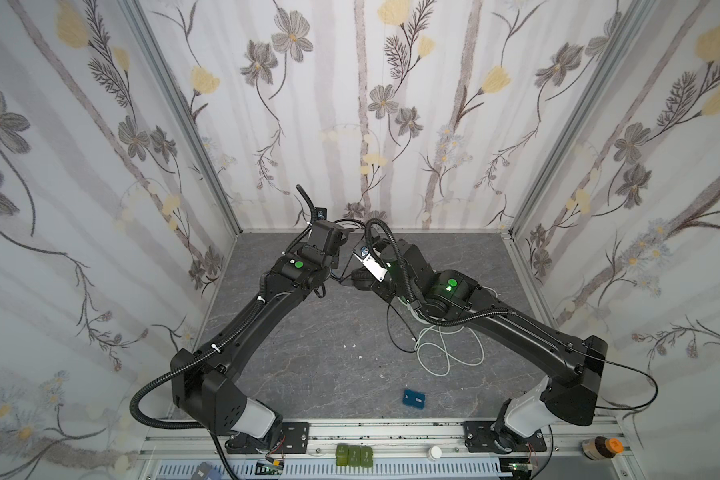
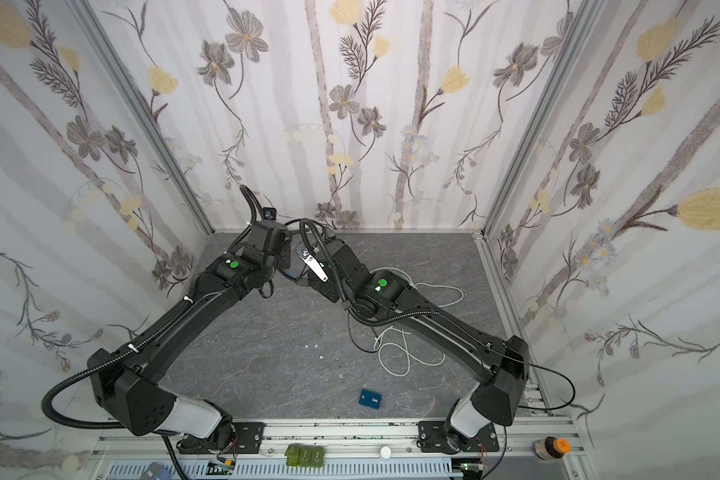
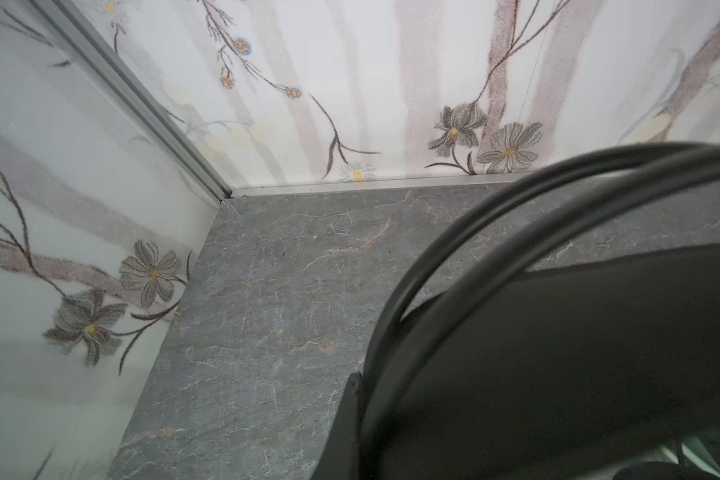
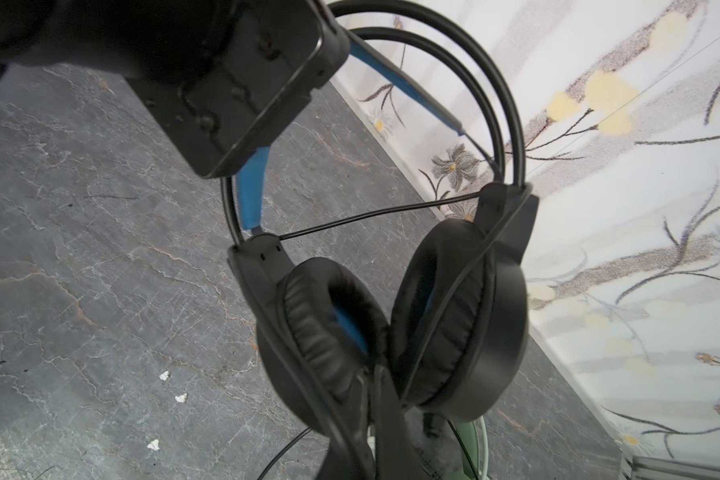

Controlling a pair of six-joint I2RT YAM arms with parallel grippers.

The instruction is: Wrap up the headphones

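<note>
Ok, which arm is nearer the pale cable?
Right. The right arm passes directly above the pale cable; the left arm lies well off to its left.

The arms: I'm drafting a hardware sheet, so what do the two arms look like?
Both the left arm and right arm are matte black with chunky, rounded links and a pale grey-white segment near each base. A ribbed black hose runs along each; white ties fasten the left one. Each carries a round green mark near the wrist. A silver bracket sits on the right wrist.
</note>
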